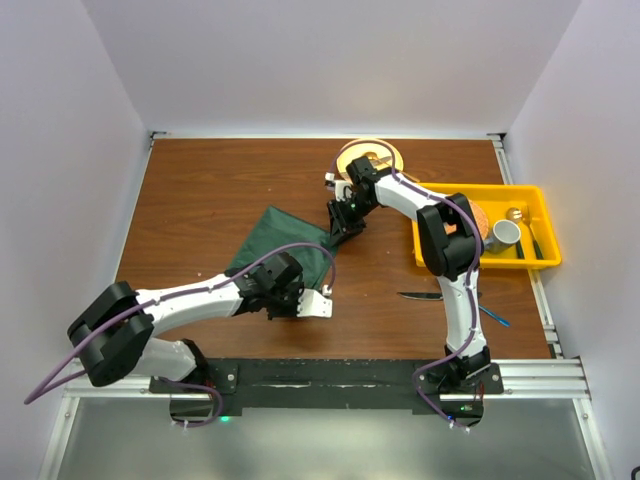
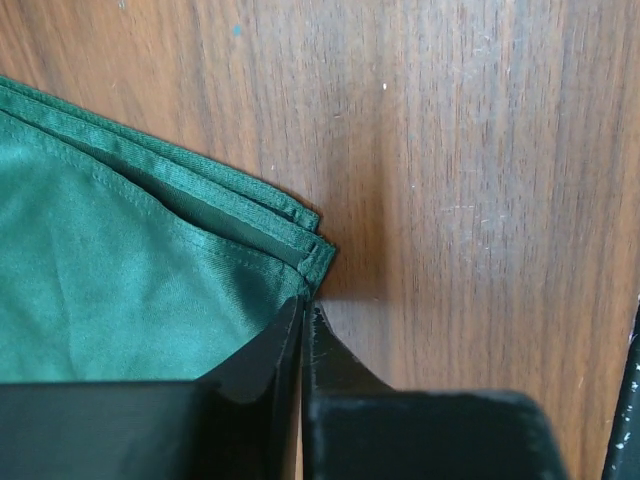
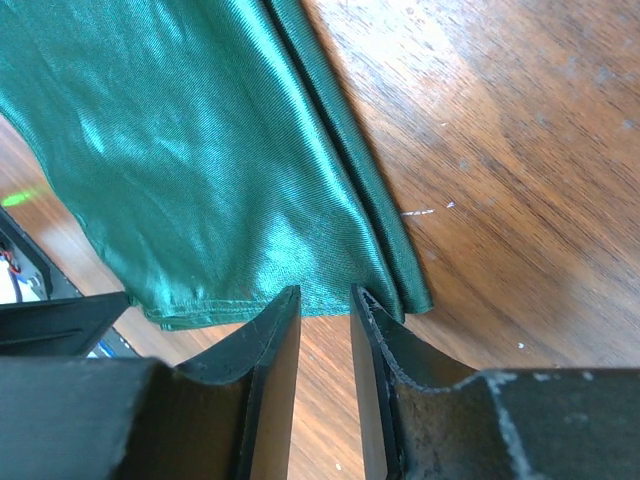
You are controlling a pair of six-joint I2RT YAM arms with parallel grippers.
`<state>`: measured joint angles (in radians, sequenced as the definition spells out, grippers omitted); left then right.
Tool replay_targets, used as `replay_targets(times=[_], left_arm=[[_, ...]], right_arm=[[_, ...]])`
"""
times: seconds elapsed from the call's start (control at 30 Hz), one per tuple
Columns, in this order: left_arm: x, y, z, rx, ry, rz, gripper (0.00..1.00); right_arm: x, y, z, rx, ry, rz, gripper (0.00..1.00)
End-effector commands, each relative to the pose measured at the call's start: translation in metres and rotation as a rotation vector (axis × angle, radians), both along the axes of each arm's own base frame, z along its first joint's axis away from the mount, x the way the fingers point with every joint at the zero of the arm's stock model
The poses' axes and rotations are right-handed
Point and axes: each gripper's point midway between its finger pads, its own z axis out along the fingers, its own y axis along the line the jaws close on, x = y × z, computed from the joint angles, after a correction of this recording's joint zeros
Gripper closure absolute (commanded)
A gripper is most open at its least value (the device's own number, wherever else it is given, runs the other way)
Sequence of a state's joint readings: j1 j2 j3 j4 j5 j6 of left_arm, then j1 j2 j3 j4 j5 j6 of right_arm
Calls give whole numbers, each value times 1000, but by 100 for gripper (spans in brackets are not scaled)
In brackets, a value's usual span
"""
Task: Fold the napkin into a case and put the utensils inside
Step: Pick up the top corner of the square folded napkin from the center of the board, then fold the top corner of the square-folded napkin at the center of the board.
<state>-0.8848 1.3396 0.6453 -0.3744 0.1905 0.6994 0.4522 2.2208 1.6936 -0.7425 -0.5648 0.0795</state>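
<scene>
Wood-grain desk (image 1: 200,200), brown and matte, boxed in by white walls.

Left hand (image 2: 304,308) is noted clenched, its black fingertips pressed together right at the near corner of the napkin (image 2: 120,270). Whether a layer is caught between them cannot be told.

Napkin is found left of desk centre, already doubled into a smaller slanted panel, with several hemmed edges stacked at that corner. Cloth is dark green, fine-woven, with a faint sheen and stitched hems. It is judged soft and likely to slip layer on layer.

Right hand (image 3: 325,300) is seen at the far right corner of the same panel. Its fingers are parted by a narrow gap, with the hem lying under that gap. Nothing is seen gripped.

Round yellow plate (image 1: 345,150) is set at the far edge. Slim knife (image 1: 420,296) and thin blue fork (image 1: 495,318) are laid on bare wood near the right arm's base, well apart from the cloth. Rigid yellow bin (image 1: 545,225) at the right edge holds a cup (image 1: 503,235).

Judgement: a further fold toward the pouch is in hand. All stacked layers should be pinched at both corners. The corners should be lifted together and carried over level, so hems are kept aligned. Edges should be laid flat before the cloth is let go.
</scene>
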Motion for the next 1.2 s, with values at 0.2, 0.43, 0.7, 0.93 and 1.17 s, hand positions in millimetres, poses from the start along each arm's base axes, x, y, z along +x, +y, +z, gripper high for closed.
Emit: replay_targets(times=[0.2,0.43,0.7,0.93,1.17], left_arm=[[20,-26,51,-121,-82,-5,100],[63,-11,72,-166,-87,55,100],[139,8,81,-196,-95,176,100],[204,21,86,-239,-84,274,100],[248,37,73,-253,-72,368,100]], right_arm=[[-1,9,27,64,-10,3,64],[4,19,62,139,-57,12,48],[18,20,88,148,-145,6,24],[29,21,86,165,-160,-37,6],[22,23,94,223,-155,-2,16]])
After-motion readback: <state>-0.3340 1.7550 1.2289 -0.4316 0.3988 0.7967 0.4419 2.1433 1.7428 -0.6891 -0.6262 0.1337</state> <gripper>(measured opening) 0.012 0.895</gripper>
